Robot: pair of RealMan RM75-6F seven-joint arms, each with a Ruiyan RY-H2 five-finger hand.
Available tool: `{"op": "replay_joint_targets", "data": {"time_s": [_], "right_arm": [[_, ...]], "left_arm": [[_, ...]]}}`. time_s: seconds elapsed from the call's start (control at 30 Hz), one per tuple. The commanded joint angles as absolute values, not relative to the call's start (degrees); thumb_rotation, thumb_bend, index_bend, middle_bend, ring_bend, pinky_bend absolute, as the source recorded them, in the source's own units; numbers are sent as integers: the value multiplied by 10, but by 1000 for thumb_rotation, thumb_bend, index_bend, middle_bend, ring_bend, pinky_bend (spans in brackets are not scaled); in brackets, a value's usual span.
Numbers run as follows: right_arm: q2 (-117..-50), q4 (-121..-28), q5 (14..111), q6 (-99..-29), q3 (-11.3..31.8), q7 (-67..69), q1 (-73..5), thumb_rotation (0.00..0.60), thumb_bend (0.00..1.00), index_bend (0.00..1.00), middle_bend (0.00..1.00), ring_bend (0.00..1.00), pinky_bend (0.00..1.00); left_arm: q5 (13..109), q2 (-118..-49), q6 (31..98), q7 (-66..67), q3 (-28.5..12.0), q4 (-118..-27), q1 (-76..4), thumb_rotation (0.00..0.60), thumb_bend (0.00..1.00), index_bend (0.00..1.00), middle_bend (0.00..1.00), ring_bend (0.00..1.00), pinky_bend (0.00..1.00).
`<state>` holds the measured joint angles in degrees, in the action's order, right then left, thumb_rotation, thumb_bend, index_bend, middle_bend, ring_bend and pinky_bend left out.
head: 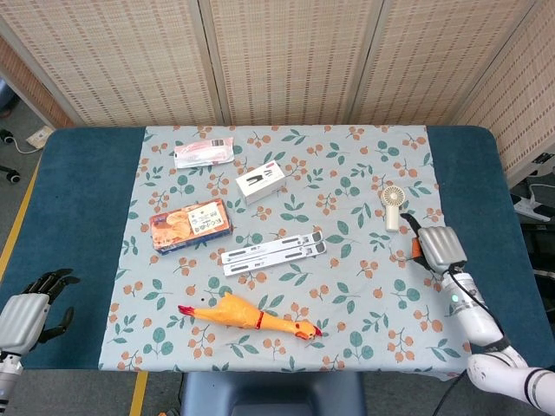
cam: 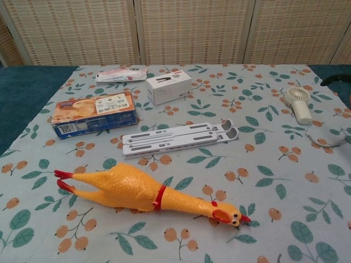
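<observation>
Right hand (head: pixel 442 249) first: one dark finger (head: pixel 407 219) sticks out towards the small handheld fan (head: pixel 393 206), but the rest are tucked beneath the palm, so I cannot tell whether they are spread or curled. Nothing shows in its grasp. The fan lies flat on the flowered cloth just beyond that fingertip, near but apart, head pointing away from the hand. I'd call this drawing away from the fan, with no hold made; a grip would call for the fingers to come over the handle and close around it. Further out from those fingers lie the white folding stand (head: pixel 273 251), then the rubber chicken (head: pixel 251 316), the white box (head: pixel 261 180), the snack box (head: pixel 191 224) and the pink packet (head: pixel 204 153). Way across, off the worktop's near corner, the left hand (head: pixel 26 312) hangs idle, fingers (head: pixel 52 279) apart and loosely curved, holding nothing.
</observation>
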<state>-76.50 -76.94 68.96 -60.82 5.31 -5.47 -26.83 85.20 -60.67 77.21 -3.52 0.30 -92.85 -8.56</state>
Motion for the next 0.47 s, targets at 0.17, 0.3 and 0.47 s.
{"op": "replay_joint_targets", "data": {"time_s": [0.17,0.3,0.47], "right_arm": [[-771,-781,808,-832,-4,-55,-129,600,456,117,504,309,577],[-767,-783,842,-878,0,-44,-116,600,351,103,387,190,452],[-760,-794,864,-920,7,-39,-96,600,344,100,369,168,428]], "left_arm": [[860,-613,777,-23,3,-928,-86,600,471,254,139,134,269],[864,-620,776,-14,3,-922,-90,600,471,254,139,133,269],[866,-625,769,-9,5,-917,-94,600,471,254,139,133,271]]}}
